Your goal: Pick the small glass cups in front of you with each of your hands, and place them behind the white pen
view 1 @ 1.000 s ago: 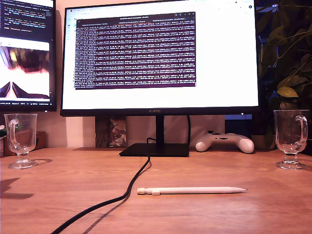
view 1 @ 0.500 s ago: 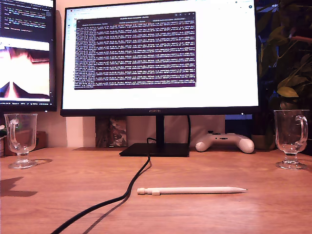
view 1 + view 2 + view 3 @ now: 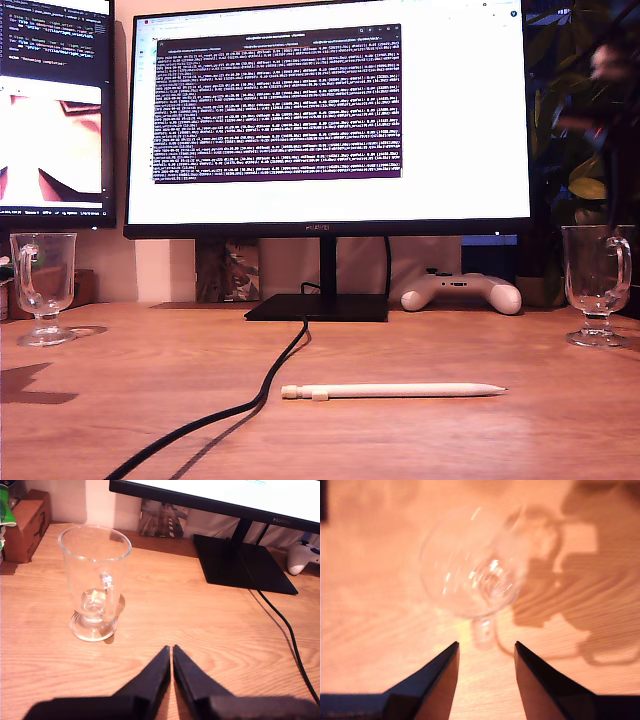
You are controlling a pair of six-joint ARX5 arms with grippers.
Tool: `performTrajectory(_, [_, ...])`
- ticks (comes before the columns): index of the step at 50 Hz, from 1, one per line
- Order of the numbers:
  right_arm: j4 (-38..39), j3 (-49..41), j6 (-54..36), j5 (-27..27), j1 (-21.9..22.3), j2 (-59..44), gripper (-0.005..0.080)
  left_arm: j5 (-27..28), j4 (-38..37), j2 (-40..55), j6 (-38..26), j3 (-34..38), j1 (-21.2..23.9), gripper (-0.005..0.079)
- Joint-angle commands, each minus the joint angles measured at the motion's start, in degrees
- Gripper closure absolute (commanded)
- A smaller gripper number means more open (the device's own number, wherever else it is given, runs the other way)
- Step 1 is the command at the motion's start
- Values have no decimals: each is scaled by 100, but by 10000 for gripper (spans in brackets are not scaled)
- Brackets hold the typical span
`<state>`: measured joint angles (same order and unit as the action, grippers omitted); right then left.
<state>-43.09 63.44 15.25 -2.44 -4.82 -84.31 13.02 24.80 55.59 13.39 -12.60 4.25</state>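
In the exterior view I am seeing a wooden surface (image 3: 420, 430) with the white pen (image 3: 392, 391) lying flat near the front, tip pointing to that view's right. One glass cup (image 3: 42, 286) is standing upright at the exterior view's left, the other glass cup (image 3: 597, 283) at its right, both well apart from the pen. A black cable (image 3: 240, 405) is running from the monitor (image 3: 328, 120) stand toward the front, passing just beside the pen's cap end. A white game controller (image 3: 461, 292) is sitting behind. One arm is showing here, blurred, at the top right.

The first wrist view is showing my first hand (image 3: 172, 652) with its fingers pressed together, holding nothing, near a cup (image 3: 95, 582) (upright, on its round foot), with bare wood between them.

The second wrist view, which is blurred, is looking down into the other cup (image 3: 472, 570). My second hand (image 3: 486, 647) is spread apart and empty, with the cup's handle (image 3: 484, 630) pointing toward the gap.
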Motion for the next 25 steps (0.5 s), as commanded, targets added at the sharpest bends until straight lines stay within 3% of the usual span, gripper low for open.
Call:
performTrajectory(1, [83, 76, 85, 2, -61, -72, 433, 13, 68, -11, 15, 109, 4, 756])
performTrajectory(11, [188, 76, 85, 4, -81, -354, 453, 13, 70, -11, 15, 109, 4, 756])
performTrajectory(25, [321, 76, 83, 7, -81, -470, 621, 13, 70, -11, 15, 109, 4, 756])
